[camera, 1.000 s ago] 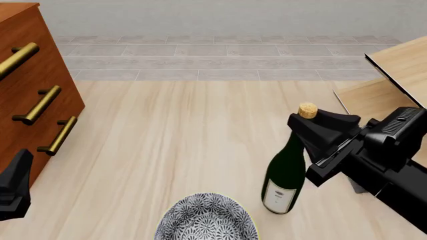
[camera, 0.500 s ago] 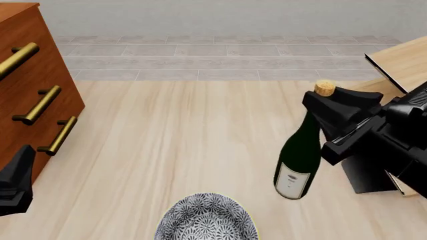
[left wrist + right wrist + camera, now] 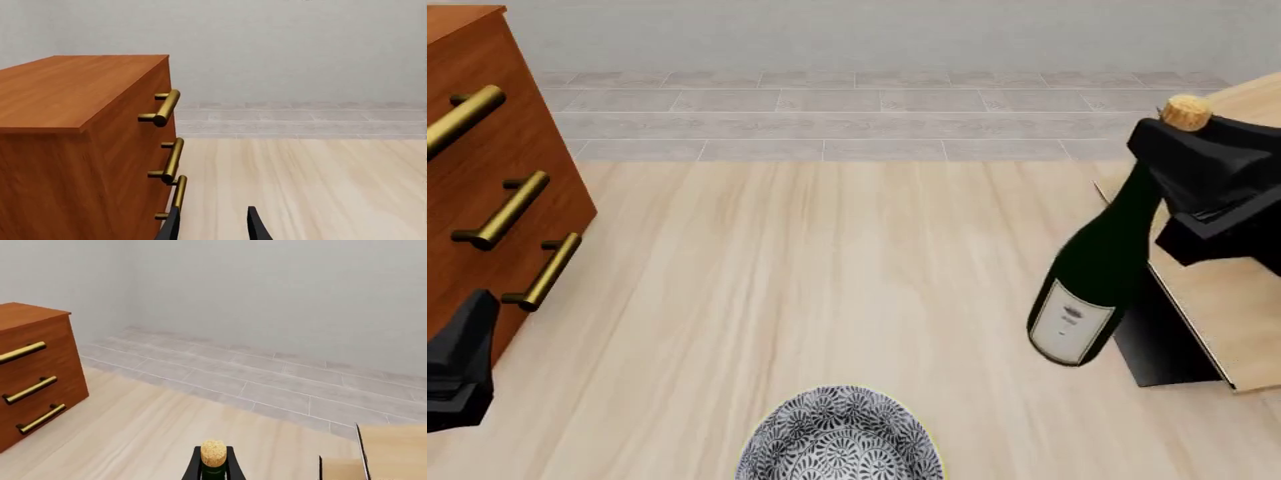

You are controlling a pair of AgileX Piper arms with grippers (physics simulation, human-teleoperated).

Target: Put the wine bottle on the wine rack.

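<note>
The wine bottle (image 3: 1090,285), dark green with a white label and a tan cork (image 3: 1188,112), hangs tilted above the table, its base down to the left. My right gripper (image 3: 1158,160) is shut on its neck just under the cork. In the right wrist view the cork (image 3: 213,452) sits between the two fingers (image 3: 193,469). The wine rack (image 3: 1228,290), pale slanted wood on a black base, stands just right of the bottle at the table's right edge; its panel edge (image 3: 390,450) also shows in that view. My left gripper (image 3: 461,360) rests low at the left, open and holding nothing (image 3: 212,230).
A reddish-brown cabinet (image 3: 494,170) with brass handles stands at the left, close beside my left gripper (image 3: 80,150). A patterned black-and-white bowl (image 3: 841,440) sits at the front edge. Grey tiled floor lies beyond the table.
My right gripper has carried the bottle up and to the right, from the table near the bowl to just beside the rack, tilting it more. The left arm has barely moved.
</note>
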